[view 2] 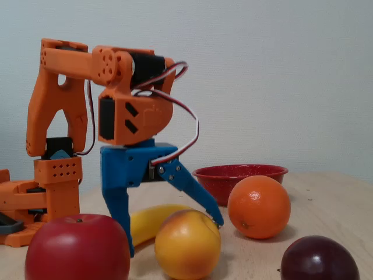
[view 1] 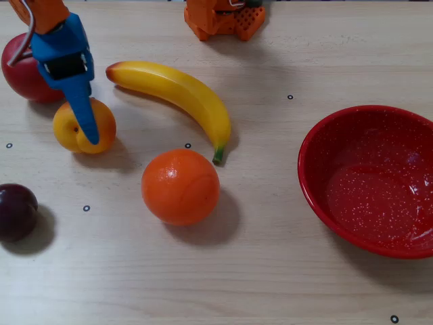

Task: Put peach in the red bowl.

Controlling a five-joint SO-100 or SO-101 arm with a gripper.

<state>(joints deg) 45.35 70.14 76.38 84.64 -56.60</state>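
Status: grasp not yet made, transport not begun. Your hand [view 2: 172, 239] stands with its two blue fingers spread wide and empty, straddling the peach [view 1: 84, 126]. In the top-down fixed view one finger crosses over the fruit; in the low fixed view the other finger reaches down just past the peach [view 2: 187, 245], on the side toward the red apple. Whether either finger touches the skin, you cannot tell from these views.

The peach sits on the table [view 1: 270, 284], well apart from the red bowl [view 1: 318, 135]. The bowl is empty. Taking the peach as landmark in the top-down fixed view: the red apple [view 1: 20, 68] lies just above and left of it, the banana [view 1: 176, 95] to its right, the orange [view 1: 180, 186] lower right, the dark plum [view 1: 16, 211] lower left, and the bowl far right.

Remaining, by judgement: close on the peach, lift, carry past banana and orange, release over the bowl.

Surface: pale wood-grain table with small ringed black marks. Room: plain pale wall behind; the arm's orange base [view 2: 41, 198] stands at the table's far edge.
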